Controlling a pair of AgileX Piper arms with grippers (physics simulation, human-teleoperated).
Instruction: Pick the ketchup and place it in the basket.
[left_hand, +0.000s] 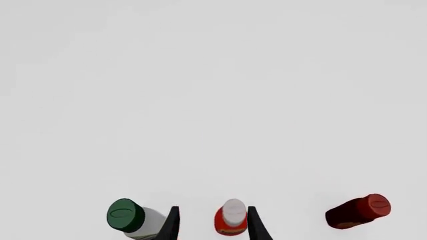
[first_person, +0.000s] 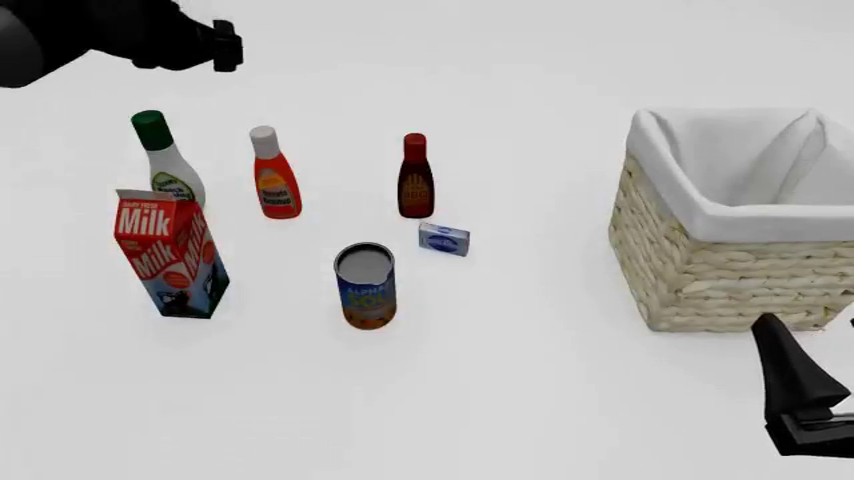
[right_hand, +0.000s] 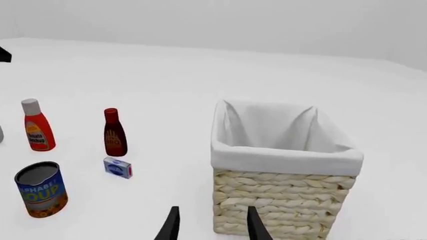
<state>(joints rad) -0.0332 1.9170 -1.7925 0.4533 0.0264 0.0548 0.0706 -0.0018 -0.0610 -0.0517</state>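
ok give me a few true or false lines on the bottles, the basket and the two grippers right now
1. The bright red-orange ketchup bottle with white cap stands upright between the white green-capped bottle and the dark brownish-red bottle. True.
2. The ketchup already lies in the square wicker basket. False: it stands on the table, and the basket shows only its white lining.
3. The left gripper is open above the ketchup. True.
4. The right gripper holds the soup can. False: it is open and holds nothing.

Bright even light, shadows nearly absent, renders sharp.
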